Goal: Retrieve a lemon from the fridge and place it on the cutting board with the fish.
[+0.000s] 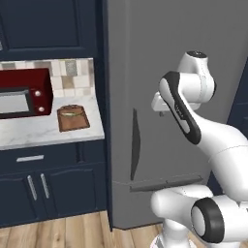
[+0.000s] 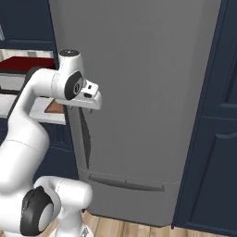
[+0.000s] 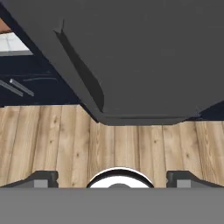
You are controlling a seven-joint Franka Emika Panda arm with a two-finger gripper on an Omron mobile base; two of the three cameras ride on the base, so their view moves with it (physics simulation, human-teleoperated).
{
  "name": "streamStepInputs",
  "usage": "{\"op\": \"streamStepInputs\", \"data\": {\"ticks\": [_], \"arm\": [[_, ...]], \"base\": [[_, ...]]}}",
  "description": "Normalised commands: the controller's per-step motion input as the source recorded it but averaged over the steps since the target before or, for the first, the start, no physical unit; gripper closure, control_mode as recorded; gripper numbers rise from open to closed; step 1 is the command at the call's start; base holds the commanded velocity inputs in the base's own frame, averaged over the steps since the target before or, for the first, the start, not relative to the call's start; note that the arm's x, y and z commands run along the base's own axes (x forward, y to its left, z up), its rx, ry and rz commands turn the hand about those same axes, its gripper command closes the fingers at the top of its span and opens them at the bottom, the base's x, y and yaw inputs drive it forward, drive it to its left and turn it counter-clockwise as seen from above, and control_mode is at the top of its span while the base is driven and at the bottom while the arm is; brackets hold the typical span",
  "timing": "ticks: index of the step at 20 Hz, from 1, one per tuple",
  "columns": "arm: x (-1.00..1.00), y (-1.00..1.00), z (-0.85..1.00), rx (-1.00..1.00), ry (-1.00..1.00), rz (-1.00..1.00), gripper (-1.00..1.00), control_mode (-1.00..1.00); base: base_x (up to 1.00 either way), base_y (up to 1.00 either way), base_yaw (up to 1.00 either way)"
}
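Observation:
The grey fridge (image 1: 160,68) stands shut, its dark curved handle (image 1: 135,145) on the door's left edge. The lemon is hidden. On the counter to the left lies the brown cutting board (image 1: 73,118) with the thin greenish fish (image 1: 70,114) on it. My gripper (image 3: 113,180) hangs in front of the fridge door (image 3: 144,48), right of the handle (image 3: 83,74), pointing down toward the floor. Its fingertips (image 3: 43,179) stand wide apart with nothing between them. In the right base view the hand (image 2: 90,98) sits close to the door (image 2: 139,69), above the handle (image 2: 85,134).
A dark red microwave (image 1: 24,94) stands on the white marble counter (image 1: 43,131) left of the board. Navy cabinets (image 2: 213,139) flank the fridge on both sides. Wooden floor (image 3: 131,144) lies below.

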Motion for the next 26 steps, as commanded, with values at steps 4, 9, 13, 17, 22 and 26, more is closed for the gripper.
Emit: {"op": "streamStepInputs", "data": {"ticks": [4, 9, 13, 17, 22, 26], "arm": [[0.0, 0.0, 0.0, 0.0, 0.0, 0.0, -1.0, 1.0], [0.0, 0.0, 0.0, 0.0, 0.0, 0.0, -1.0, 1.0], [0.0, 0.0, 0.0, 0.0, 0.0, 0.0, -1.0, 1.0], [0.03, 0.0, 0.0, 0.0, 0.0, 0.0, -1.0, -1.0], [0.51, 0.09, -0.11, 0.02, -0.11, 0.09, -1.0, -1.0], [0.9, 0.41, -0.33, 0.06, -0.14, 0.16, -1.0, -1.0]], "base": [[-0.76, 0.26, -0.03], [-0.53, 0.22, -0.02], [-0.32, 0.3, -0.01], [0.0, 0.02, 0.0], [0.0, 0.0, 0.0], [0.0, 0.0, 0.0]]}}
